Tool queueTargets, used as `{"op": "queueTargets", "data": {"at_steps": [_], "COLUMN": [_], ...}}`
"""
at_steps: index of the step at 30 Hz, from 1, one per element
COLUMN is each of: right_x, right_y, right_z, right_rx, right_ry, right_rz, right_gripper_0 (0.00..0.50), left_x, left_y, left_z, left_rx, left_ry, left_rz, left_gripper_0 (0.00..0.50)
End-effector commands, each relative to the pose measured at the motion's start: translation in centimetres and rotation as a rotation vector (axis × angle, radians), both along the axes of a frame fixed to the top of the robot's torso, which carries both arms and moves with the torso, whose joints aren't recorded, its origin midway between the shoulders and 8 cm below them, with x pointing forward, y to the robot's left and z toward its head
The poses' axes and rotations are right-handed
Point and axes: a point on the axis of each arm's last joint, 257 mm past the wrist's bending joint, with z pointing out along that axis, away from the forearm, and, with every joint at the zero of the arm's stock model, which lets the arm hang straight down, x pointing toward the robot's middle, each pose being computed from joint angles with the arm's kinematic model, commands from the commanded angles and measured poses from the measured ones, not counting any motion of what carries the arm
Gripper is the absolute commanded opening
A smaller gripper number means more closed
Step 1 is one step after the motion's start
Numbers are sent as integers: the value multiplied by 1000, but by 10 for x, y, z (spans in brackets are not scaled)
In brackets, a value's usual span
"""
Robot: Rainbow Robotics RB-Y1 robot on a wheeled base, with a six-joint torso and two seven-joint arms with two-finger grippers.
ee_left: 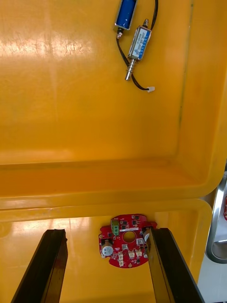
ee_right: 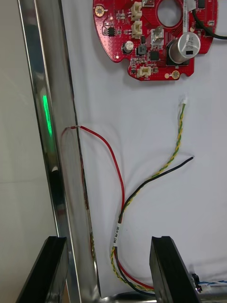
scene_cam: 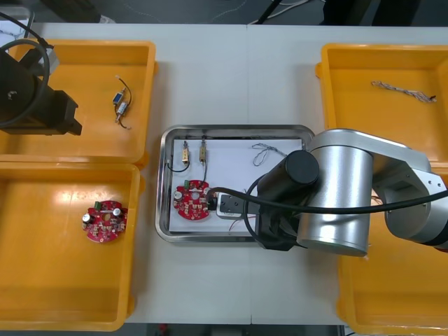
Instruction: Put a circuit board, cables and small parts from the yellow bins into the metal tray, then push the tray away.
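While the left end effector [ee_left: 106,232] hangs over the yellow bins [scene_cam: 145,105] left of the metal tray [scene_cam: 165,183] with its fingers apart, the right end effector [ee_right: 108,241] straddles the tray's rim nearest the robot. Its fingers are spread, one outside the rim and one inside, and the red and yellow cable [ee_right: 122,208] lies loose between them. A circuit board [scene_cam: 192,199] rests in the tray's left half, with two small metal parts [scene_cam: 194,150] at its far side.
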Motion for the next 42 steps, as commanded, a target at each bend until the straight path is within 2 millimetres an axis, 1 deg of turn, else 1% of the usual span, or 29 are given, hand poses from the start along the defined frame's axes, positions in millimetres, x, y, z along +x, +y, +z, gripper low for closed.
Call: {"op": "queueTargets", "data": {"at_steps": [1,6,11,20,25,29,42], "right_x": [-2,-8,-15,-14,-12,-10,-12], "right_y": [20,31,40,52,54,52,49], "right_z": [3,-6,-15,-28,-35,-41,-47], "right_rx": [4,-11,-8,-28,-44,-58,-74], "right_ry": [-23,-43,-41,-69,-82,-86,-91], "right_rz": [49,72,47,42,34,26,26], "right_gripper_0": [500,500,500,500,500,500,500], "left_x": [-6,-6,-6,-6,-6,-6,-6], "left_y": [17,17,17,17,17,17,17], "left_z": [2,2,2,2,2,2,2], "left_rx": [33,33,33,33,33,33,33], "left_ry": [-4,-4,-4,-4,-4,-4,-4], "left_rz": [62,62,62,62,62,62,62], "left_gripper_0": [500,500,500,500,500,500,500]}}
